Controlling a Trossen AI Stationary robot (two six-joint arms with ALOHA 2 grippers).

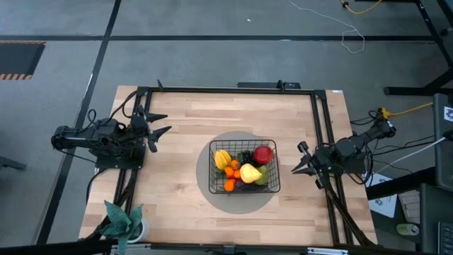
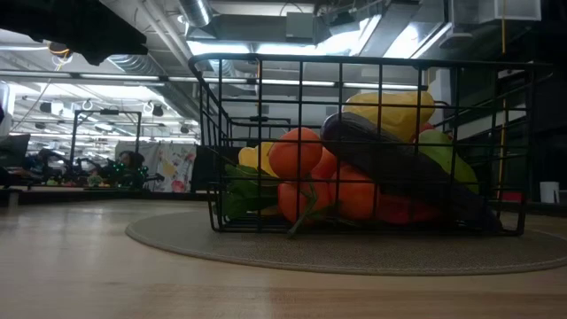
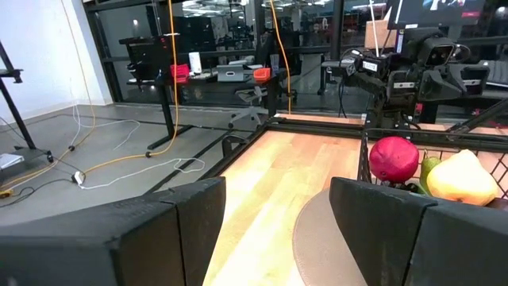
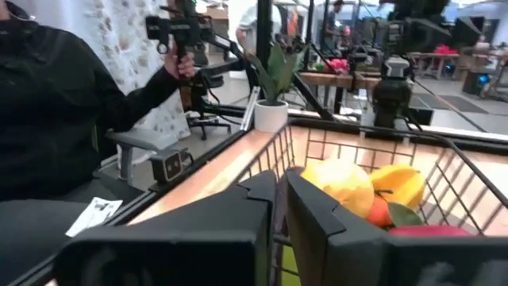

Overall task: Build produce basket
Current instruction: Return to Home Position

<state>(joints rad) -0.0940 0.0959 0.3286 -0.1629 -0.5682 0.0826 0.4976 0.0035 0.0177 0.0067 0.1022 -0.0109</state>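
Left gripper [image 1: 164, 123] is held partly open, empty; right gripper [image 1: 298, 159] nearly closed, empty; filled basket [image 1: 211, 170] is seen between them.

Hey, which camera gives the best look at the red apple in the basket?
The left wrist view: the red apple shows large and nearly whole. The high view shows it small from above, the right wrist view only a red sliver, and the low view mostly hides it.
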